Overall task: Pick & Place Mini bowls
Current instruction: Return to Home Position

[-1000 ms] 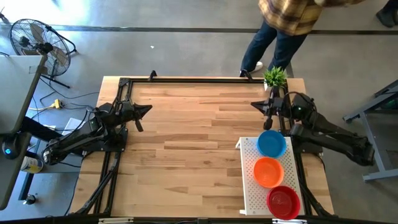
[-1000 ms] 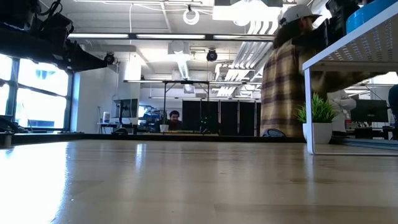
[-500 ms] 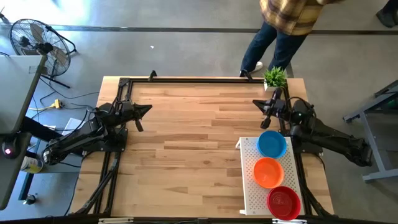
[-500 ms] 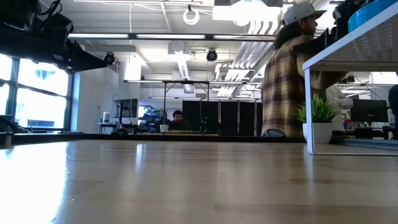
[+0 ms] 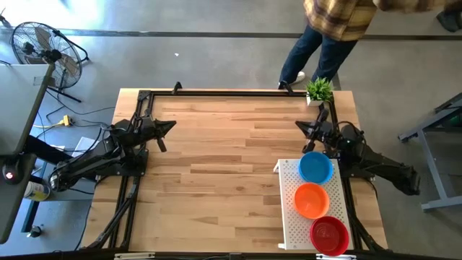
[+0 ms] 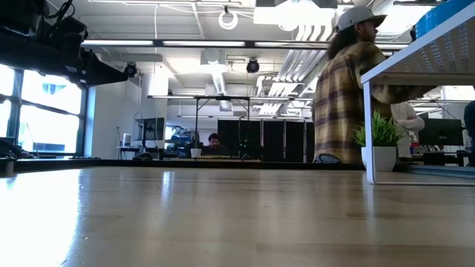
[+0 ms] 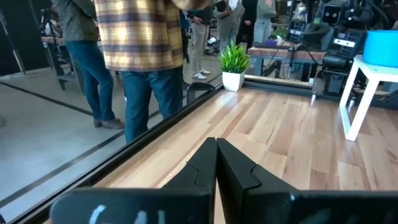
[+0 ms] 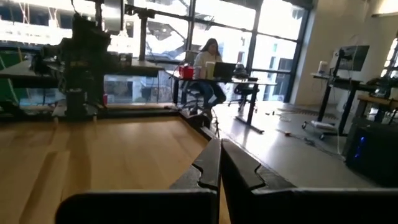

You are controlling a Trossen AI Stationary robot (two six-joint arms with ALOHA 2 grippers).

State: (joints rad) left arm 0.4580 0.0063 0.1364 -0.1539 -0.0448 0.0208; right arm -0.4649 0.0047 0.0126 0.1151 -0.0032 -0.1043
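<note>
Sitting in a row on the white perforated shelf (image 5: pixel 289 209) at the bench's (image 5: pixel 224 166) right front corner are three colours: blue bowl (image 5: pixel 315 167) farthest back, orange bowl (image 5: pixel 312 199) in the middle, red bowl (image 5: pixel 328 235) nearest the front edge, each just beside its neighbour. Whether each is one bowl or a stack, the top-down view doesn't tell. The right end effector (image 5: pixel 302 128) hangs near the right edge, just behind the blue bowl and apart from it, fingers pressed together with nothing between them. Over at the left edge, the left end effector (image 5: pixel 167 128) points inward across the boards, also pinched closed and empty. A small potted plant (image 5: pixel 318 89) stands at the far right corner, close behind the right arm. Beyond the far edge a person in a plaid shirt (image 5: pixel 339 18) stands on the floor, right by that plant. A fan (image 5: pixel 40 43) sits on the floor off the left side. From bench height, the shelf's white leg rises in front of the plant.
</note>
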